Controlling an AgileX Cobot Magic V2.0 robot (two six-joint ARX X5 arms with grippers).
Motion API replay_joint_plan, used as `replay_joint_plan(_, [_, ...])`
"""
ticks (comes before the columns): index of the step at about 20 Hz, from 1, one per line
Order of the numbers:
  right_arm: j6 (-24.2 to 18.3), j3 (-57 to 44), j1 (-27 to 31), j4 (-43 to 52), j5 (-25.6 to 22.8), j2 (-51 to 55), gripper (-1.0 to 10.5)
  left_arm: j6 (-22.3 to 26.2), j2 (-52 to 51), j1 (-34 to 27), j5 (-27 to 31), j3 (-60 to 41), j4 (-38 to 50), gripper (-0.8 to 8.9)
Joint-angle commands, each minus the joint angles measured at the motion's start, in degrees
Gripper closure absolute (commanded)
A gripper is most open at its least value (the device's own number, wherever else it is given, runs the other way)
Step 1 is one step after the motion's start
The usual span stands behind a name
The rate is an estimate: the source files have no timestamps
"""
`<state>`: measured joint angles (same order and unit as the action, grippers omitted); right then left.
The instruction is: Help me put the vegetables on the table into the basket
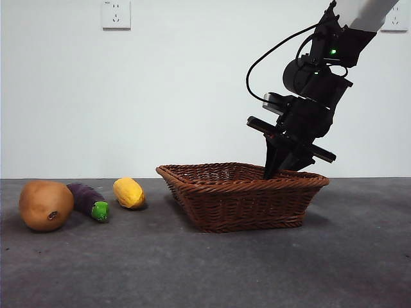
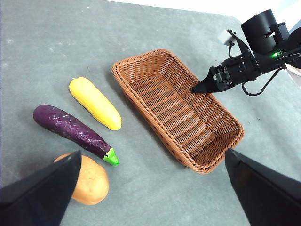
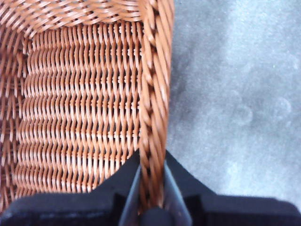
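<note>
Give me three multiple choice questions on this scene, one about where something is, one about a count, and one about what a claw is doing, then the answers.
1. Where are the vegetables?
A. In the basket
B. On the table beside the basket
C. In a claw

2. How many vegetables are visible?
A. Two
B. Three
C. Four

3. What is the right claw doing?
A. Clamping the basket's rim
B. Holding the eggplant
C. Hanging open, far above the table

Answers:
1 B: the potato, eggplant and yellow piece lie on the table, outside the basket.
2 B: those three are all that show.
3 A: the right claw has one jaw on each side of the braided rim; the left claw hangs open above the vegetables.
</note>
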<state>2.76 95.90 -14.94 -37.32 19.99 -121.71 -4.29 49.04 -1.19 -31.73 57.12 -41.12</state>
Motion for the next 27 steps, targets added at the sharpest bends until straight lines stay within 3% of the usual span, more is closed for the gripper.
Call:
replay_joint_plan(1, [0.72, 1.40, -0.04, -0.52, 1.25, 0.26, 9.6, 0.26, 0.09, 0.13, -0.20, 0.09, 0.22, 1.44])
replay_joint_plan(9, [-0.20, 5.20, -0.02, -8.00, 0.35, 20.85, 9.6, -0.22, 4.39, 2.01, 0.22, 0.09, 0.90, 1.44])
replay_joint_plan(16, [-2.40, 5.20, -0.02, -16.55, -2.71, 32.39, 9.6, -4.63, 13.73, 7.13, 0.76, 0.11, 11.21, 1.45])
replay_joint_plan(21, [-3.56, 5.20, -0.04, -22.29, -6.99, 33.62, 9.6, -6.08, 21.44, 11.08, 7.80, 5.09, 12.83, 1.44])
replay_joint_plan(27, [-4.13, 5.18, -0.07, -24.33, -17.66, 35.15, 9.6, -6.05, 35.28, 16.15, 15.65, 17.99, 10.19, 1.44])
